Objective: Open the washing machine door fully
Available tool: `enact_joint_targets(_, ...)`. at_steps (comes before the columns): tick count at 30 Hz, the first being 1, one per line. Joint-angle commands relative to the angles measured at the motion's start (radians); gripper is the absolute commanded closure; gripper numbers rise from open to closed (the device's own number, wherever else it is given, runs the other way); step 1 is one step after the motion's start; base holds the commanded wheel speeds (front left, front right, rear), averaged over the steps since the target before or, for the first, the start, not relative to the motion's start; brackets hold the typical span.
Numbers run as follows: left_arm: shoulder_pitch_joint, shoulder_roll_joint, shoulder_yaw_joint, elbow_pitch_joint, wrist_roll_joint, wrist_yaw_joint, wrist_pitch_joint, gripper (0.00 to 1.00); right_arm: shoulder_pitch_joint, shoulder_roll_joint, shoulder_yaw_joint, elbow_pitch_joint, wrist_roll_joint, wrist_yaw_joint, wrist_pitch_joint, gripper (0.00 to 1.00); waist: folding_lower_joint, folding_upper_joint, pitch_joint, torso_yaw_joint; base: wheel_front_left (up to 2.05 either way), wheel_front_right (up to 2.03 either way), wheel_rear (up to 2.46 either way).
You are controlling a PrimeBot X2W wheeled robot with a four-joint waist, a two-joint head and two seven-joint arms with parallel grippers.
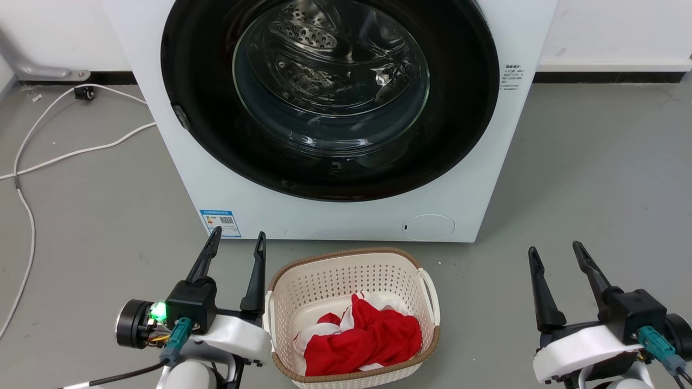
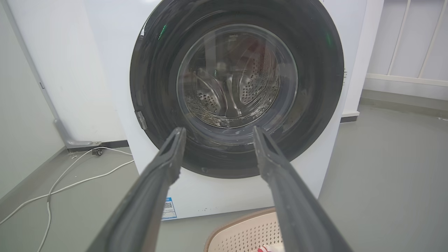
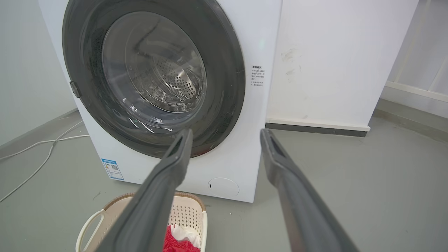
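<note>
The white washing machine [image 1: 346, 216] stands straight ahead on the grey floor. Its round washing machine door [image 1: 330, 97] has a glossy black rim and a clear glass bowl; it lies flush against the front, closed. The steel drum shows through the glass. A small latch tab sits on the rim's left side. The door also faces me in the left wrist view [image 2: 236, 84] and the right wrist view [image 3: 154, 73]. My left gripper [image 1: 238, 240] is open at the lower left, short of the machine. My right gripper [image 1: 557, 251] is open at the lower right, holding nothing.
A cream laundry basket [image 1: 281, 281] with red and white cloth stands on the floor between my grippers, just before the machine. White cables [image 1: 32, 162] trail over the floor at the left. A white wall and baseboard run behind.
</note>
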Motion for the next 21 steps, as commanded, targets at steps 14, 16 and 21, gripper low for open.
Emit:
enact_joint_targets(14,-0.001,-0.01,0.012,0.017,0.002,-0.009,-0.008,0.0,0.004,0.004,0.004,0.017,0.012,0.0,-0.006,0.0,0.0,0.0,0.001,0.0,0.0,0.0,0.0)
enact_joint_targets(16,-0.001,-0.011,0.013,0.018,0.004,-0.009,-0.008,0.0,0.003,0.004,0.003,0.02,0.023,0.0,-0.003,0.52,0.0,0.0,0.001,0.0,0.0,0.0,0.0)
enact_joint_targets(21,-0.002,-0.012,0.014,0.019,0.009,-0.012,-0.008,0.0,0.002,0.004,0.003,0.03,0.049,0.0,0.001,1.0,0.0,0.0,0.002,0.001,0.0,0.0,0.0)
